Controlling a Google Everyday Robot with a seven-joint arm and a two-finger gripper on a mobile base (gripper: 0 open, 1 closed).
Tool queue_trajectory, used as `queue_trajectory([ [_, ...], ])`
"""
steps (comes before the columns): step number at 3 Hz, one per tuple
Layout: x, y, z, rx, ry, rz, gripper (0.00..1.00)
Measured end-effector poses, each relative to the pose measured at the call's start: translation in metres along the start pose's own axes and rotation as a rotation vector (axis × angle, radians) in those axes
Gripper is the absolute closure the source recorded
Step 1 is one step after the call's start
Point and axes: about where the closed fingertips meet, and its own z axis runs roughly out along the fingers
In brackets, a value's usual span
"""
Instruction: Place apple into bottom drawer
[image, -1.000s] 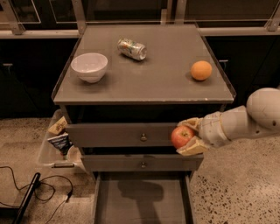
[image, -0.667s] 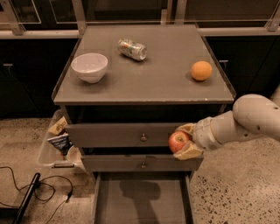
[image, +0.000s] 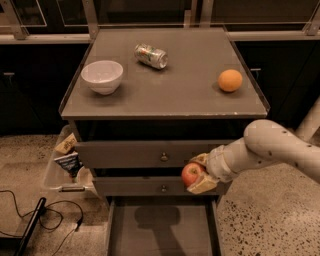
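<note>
The red apple (image: 191, 173) is held in my gripper (image: 198, 173), whose fingers are shut on it from the right. It hangs in front of the middle drawer (image: 150, 186), a little above the open bottom drawer (image: 161, 230). The bottom drawer is pulled out, a shallow grey tray with a bare floor, and a shadow falls on it. My white arm (image: 270, 150) reaches in from the right.
On the cabinet top (image: 165, 85) stand a white bowl (image: 102, 76), a tipped can (image: 150, 55) and an orange (image: 230, 80). A clear bin with snack packets (image: 65, 160) sits at the left. Black cables (image: 30, 220) lie on the floor.
The gripper with the apple has moved left and down, from the top drawer's front to the middle drawer's front.
</note>
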Motion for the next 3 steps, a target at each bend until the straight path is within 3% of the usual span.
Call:
queue_trajectory([
  [1,0.042,0.037,0.098,-0.132,0.051,0.072,1.0],
  [2,0.088,0.074,0.181,-0.193,0.08,0.131,1.0],
  [3,0.129,0.089,0.236,-0.184,0.092,0.174,1.0],
])
